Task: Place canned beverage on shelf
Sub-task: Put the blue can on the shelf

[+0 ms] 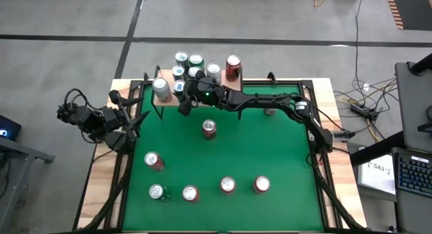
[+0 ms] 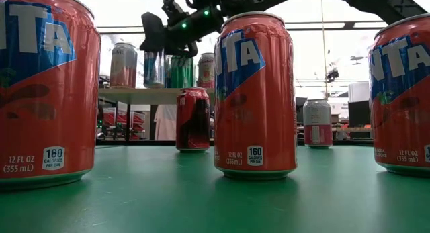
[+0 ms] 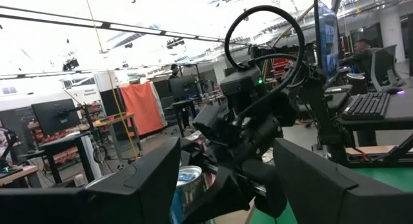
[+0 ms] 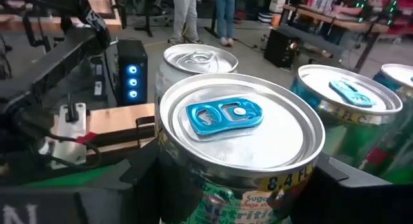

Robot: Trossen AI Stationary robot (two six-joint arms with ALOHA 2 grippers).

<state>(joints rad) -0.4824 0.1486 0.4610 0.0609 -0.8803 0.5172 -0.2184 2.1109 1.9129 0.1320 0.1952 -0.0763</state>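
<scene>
The shelf (image 1: 226,81) is a light-wood board on black legs at the table's far edge, and several cans stand on it. My right gripper (image 4: 235,185) reaches level over its near left part, part open around a small silver can with a blue tab (image 4: 226,115). The same can shows in the high view (image 1: 180,88) and in the low view (image 2: 154,68). There its base is level with the shelf board (image 2: 144,95); whether it stands on the board I cannot tell. My left gripper (image 3: 226,153) waits open at the table's left edge (image 1: 125,129), holding nothing. My right gripper has the can between its two fingers, one on each side just below the top rim (image 4: 161,185). The fingers come level from the table's right side. The can sits upright, tab up, close beside a silver can (image 4: 197,56).
Other cans crowd the shelf: a silver one (image 1: 160,85), several green and blue ones (image 1: 194,72) and a red one (image 1: 233,62). Several red cans stand on the green table, one mid-table (image 1: 209,128) and the rest along the near side (image 1: 227,185).
</scene>
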